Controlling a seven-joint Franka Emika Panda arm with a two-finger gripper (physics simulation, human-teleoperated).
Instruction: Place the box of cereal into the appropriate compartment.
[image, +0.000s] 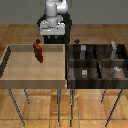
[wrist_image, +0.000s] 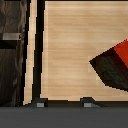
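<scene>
1. So the small slim red rectangular cereal box with darker markings (image: 38, 51) is standing upright in the pale wooden open tray (image: 10, 70) on the exterior view's left, toward the far side of it and a bit right of the tray's middle. Nothing is touching it.
2. The white and black robot gripper (image: 53, 29) hangs behind the tray's far wall, well apart from the box. In the wrist view only two grey fingertips (wrist_image: 40, 103) poke into frame with a wide gap between them and nothing in there, so I'd call the fingers spread and empty.
3. In the wrist view a corner of the box (wrist_image: 114, 65) shows off to one side, not between the fingers, so it isn't lined up yet.
4. Handling guess: it looks light and stiff, with flat smooth faces. Being tall and narrow, it'd probably tip if bumped from the side.
5. I'd pinch it across the two broad faces, near the top, coming straight down.
6. It has to go to the dark wood divided bin (image: 100, 75) on the exterior view's right, which has several compartments with small grey blocks (image: 85, 73) in some. Can't tell which one is right from here.
</scene>
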